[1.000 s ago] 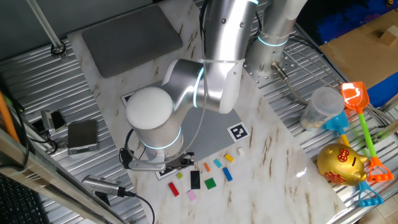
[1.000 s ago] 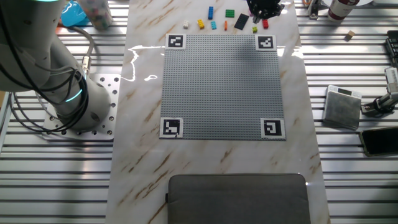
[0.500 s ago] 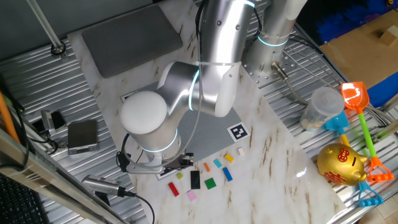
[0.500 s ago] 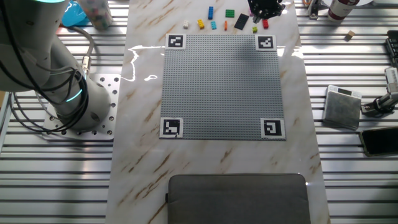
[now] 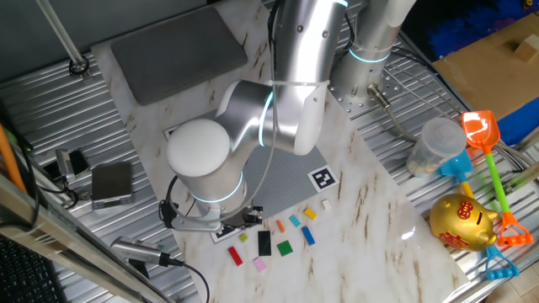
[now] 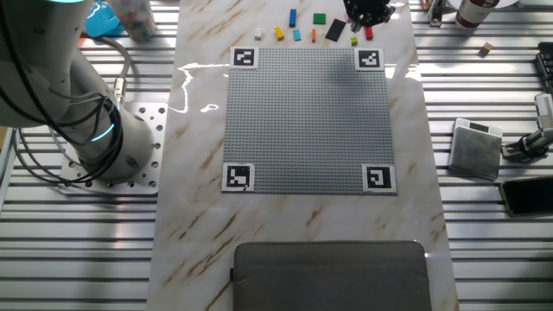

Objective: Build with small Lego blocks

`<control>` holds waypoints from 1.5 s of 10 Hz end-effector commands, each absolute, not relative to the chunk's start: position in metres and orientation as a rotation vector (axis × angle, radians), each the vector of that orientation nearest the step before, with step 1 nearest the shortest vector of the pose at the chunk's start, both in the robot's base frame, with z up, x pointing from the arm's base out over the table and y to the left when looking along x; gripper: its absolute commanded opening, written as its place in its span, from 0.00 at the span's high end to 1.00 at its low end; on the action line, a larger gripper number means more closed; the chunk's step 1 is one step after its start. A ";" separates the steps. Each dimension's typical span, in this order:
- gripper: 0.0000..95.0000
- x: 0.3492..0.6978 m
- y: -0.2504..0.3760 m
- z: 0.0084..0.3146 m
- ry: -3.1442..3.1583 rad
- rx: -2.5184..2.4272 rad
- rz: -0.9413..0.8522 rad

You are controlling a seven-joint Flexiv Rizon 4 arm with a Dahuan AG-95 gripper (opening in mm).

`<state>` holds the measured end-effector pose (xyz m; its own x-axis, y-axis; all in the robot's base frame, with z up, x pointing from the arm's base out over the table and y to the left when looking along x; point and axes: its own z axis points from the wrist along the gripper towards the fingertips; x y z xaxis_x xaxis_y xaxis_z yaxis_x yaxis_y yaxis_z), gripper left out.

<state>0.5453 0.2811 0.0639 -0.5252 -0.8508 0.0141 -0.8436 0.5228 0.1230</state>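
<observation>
The small Lego blocks lie in a loose row on the marble by the grey studded plate. In one fixed view I see red, pink, black, green, blue and yellow blocks. In the other fixed view I see black, green and red blocks. My gripper is low over the red and yellow-green blocks at the plate's corner. Its fingers show beside the wrist, but I cannot tell how its jaws stand.
A grey pad lies at the plate's far side. A metal box and a phone sit on the ribbed surface. A gold piggy bank, a plastic cup, a toy spade and a rake stand off to one side.
The arm's wrist swayed slightly to the left and came back. The gripper and the blocks stay where they were.
</observation>
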 end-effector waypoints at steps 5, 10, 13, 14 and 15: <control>1.00 0.545 0.281 0.064 -2.696 1.470 -0.154; 1.00 0.545 0.281 0.064 -2.712 1.465 -0.145; 1.00 0.545 0.281 0.064 -2.745 1.446 -0.143; 1.00 0.545 0.281 0.064 -2.761 1.435 -0.139; 1.00 0.545 0.281 0.064 -2.771 1.419 -0.139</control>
